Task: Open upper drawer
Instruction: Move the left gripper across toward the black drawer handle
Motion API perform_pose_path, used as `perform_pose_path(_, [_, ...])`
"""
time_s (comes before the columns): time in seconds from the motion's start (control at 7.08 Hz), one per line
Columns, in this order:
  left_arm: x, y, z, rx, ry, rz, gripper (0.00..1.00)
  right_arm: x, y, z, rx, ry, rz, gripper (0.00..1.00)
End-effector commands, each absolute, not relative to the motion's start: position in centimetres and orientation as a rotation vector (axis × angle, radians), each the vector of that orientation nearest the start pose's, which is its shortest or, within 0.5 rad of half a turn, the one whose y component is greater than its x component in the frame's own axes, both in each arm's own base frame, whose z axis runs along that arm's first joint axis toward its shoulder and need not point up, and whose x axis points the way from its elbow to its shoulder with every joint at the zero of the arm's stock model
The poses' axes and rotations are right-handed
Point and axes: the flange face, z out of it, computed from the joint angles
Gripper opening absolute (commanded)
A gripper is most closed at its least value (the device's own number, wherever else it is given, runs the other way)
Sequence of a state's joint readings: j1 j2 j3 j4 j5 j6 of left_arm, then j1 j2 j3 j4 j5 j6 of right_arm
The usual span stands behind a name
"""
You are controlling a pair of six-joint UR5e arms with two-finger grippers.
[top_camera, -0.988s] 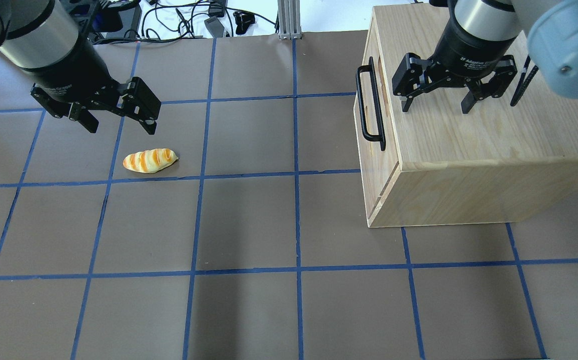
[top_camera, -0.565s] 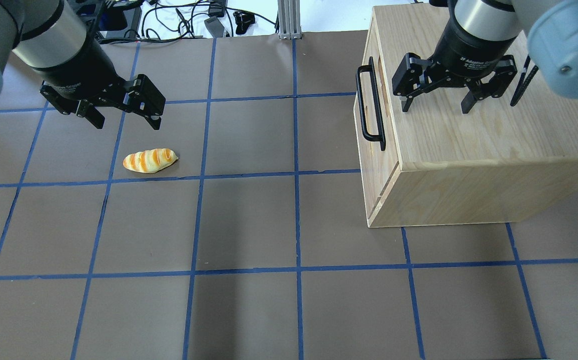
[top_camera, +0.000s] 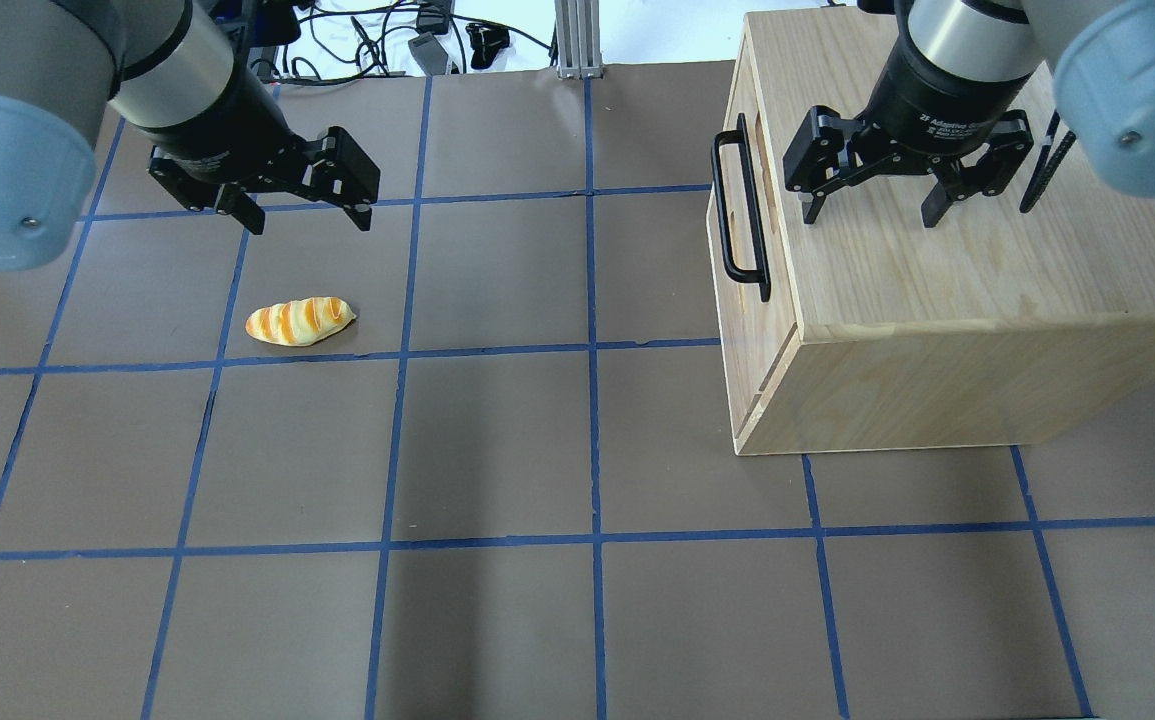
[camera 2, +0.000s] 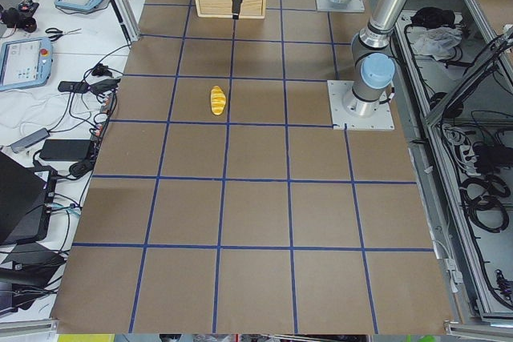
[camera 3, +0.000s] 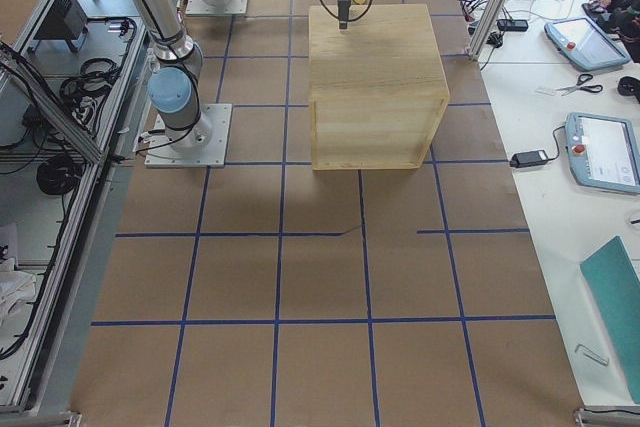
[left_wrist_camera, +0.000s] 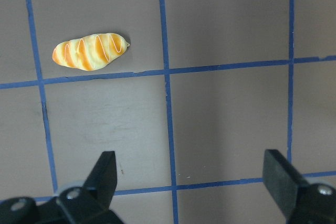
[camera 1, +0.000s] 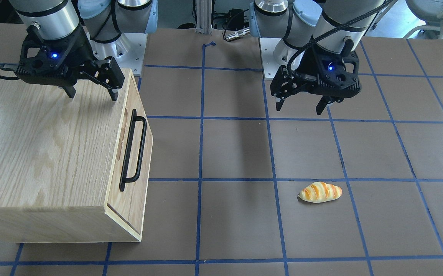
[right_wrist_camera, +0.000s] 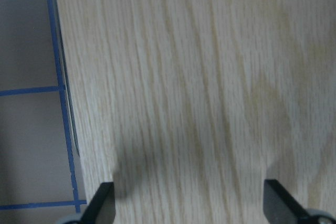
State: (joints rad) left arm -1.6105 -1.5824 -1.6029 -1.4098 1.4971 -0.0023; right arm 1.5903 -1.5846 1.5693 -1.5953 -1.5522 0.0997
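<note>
The upper drawer point(top_camera: 749, 215) is shut in the front of the light oak cabinet point(top_camera: 937, 270), with its black bar handle point(top_camera: 725, 215) facing the table's middle. It also shows in the front-facing view point(camera 1: 129, 161) with the handle point(camera 1: 140, 149). My right gripper point(top_camera: 869, 215) point(camera 1: 91, 96) is open and empty, hovering over the cabinet's top just behind the front edge. My left gripper point(top_camera: 310, 224) point(camera 1: 298, 109) is open and empty over the mat, far from the cabinet.
A toy bread loaf point(top_camera: 299, 321) point(left_wrist_camera: 90, 51) lies on the brown mat with blue tape lines, just in front of my left gripper. Cables and devices lie beyond the far table edge point(top_camera: 387, 40). The cabinet stands at the right end.
My left gripper has moved to the right and a little toward the far edge, still open. The right gripper, the cabinet and the bread have not moved.
</note>
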Motion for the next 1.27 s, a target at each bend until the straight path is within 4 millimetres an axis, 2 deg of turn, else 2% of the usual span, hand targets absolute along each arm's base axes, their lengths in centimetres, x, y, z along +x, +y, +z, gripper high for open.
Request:
perform_pose_path(0.0, [-19.9,-51.6,47.1,0.044,3.275,-0.191,1.00,14.5,-48.7,49.8,0.124,3.116,-0.060,1.00])
perform_pose_path(0.42, [-27.3,-52.6,44.5,-0.066,3.393,-0.212,1.00,14.5,-48.7,49.8,0.124,3.116,-0.060,1.00])
perform_pose_path(0.71, [-30.0,-53.7,43.0,-0.165,3.484,-0.233,1.00,14.5,-48.7,49.8,0.124,3.116,-0.060,1.00])
perform_pose_path(0.99, [-32.7,-53.2,41.3,-0.300,3.482,-0.141,1.00,14.5,-48.7,49.8,0.124,3.116,-0.060,1.00])
perform_pose_path(1.13, [-34.3,-53.4,41.7,-0.308,3.493,-0.165,1.00,14.5,-48.7,49.8,0.124,3.118,-0.060,1.00])
